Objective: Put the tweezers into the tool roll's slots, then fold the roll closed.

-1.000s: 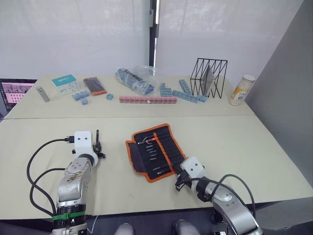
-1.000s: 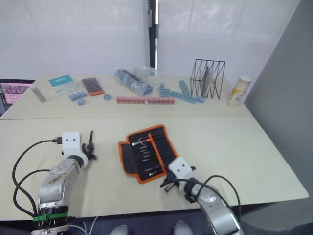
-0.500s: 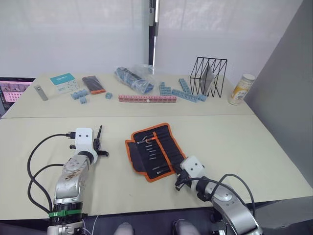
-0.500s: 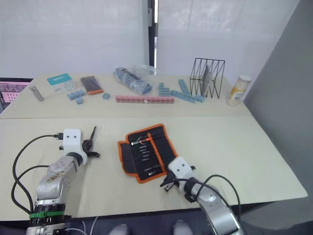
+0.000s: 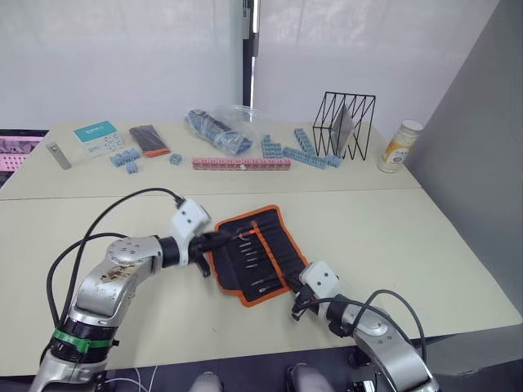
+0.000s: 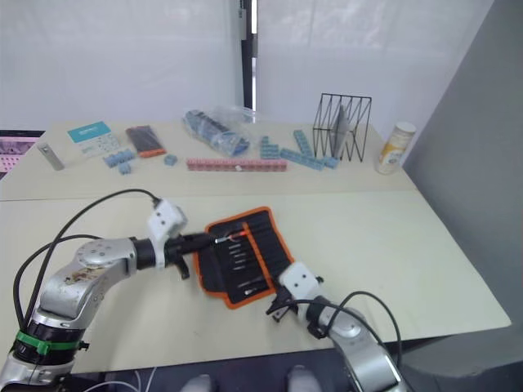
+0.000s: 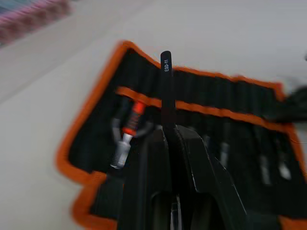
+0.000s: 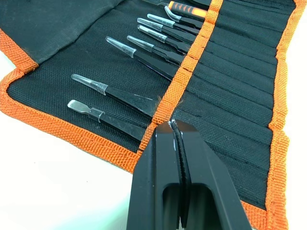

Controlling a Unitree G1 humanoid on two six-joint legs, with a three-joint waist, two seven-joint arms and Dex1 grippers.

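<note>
The tool roll (image 5: 260, 256) lies open at the centre of the head views, on the near table (image 5: 409, 245), its orange-edged inner face up. Several tweezers (image 8: 144, 100) already sit in the slots (image 8: 230, 86) along the orange inner stripe, their capped tips pointing away from it. One more pair of tweezers (image 7: 165, 91) is pinched between the fingers of the left gripper (image 5: 214, 239), which hovers over the roll's left edge in the left eye view. In the left wrist view this black pair, marked ESD-11, sticks out past the fingertips and over the orange stripe, beside an orange-handled tool (image 7: 129, 129) already stowed.

The right gripper (image 5: 297, 309) rests at the roll's lower right corner with its fingers pressed together; in the right wrist view their tips touch the orange stripe, seemingly pinning the fabric.

The step in hand looks like the insertion of the last loose tweezers. The next move calls for lining the blunt end up with a free pocket mouth and sliding it in under the stripe while the right gripper holds the roll flat; folding is not yet begun.

Beyond, along the upper part of the frame, the far table carries a pink block strip (image 5: 241, 163), blue blocks (image 5: 302, 151), a plastic bag (image 5: 216, 131), a black wire rack (image 5: 346, 126) and a canister (image 5: 395, 147).
</note>
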